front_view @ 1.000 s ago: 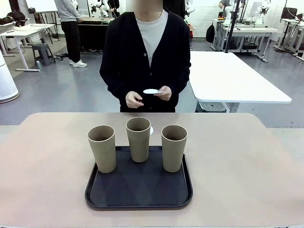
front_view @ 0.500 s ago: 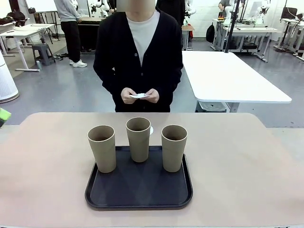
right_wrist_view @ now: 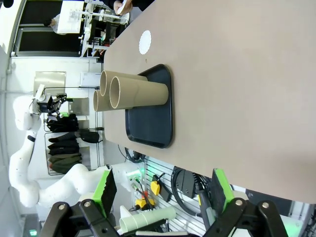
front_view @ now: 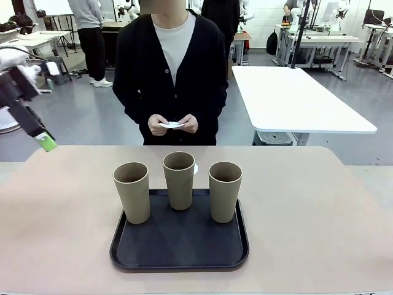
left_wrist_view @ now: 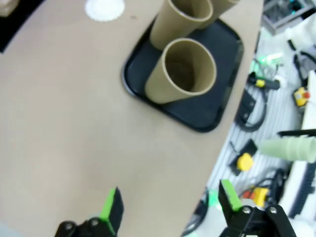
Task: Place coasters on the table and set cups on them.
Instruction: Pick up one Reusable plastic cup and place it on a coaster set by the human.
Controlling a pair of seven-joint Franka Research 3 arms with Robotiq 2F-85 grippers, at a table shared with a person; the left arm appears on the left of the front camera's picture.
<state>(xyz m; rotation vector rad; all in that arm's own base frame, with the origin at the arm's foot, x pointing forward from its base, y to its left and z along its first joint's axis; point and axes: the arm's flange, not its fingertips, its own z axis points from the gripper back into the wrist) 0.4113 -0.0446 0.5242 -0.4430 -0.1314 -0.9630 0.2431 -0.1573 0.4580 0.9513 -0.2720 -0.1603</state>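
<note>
Our left claw (left_wrist_view: pixel 169 200) and right claw (right_wrist_view: pixel 163 185) gaped empty; cups (front_view: pixel 178 179) crowded on the tray (front_view: pixel 178 246), so we perhaps risked toppling neighbours.

Three cups (front_view: pixel 178 179) on tray (front_view: pixel 179 246); coaster (left_wrist_view: pixel 104 8) on table (front_view: pixel 307 203) behind.

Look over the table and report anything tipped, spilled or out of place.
Nothing stands out. The three cups stand upright on the black tray, nothing spilled. One coaster lies flat on the table beyond the tray; the person's hands hold a second coaster.
</note>
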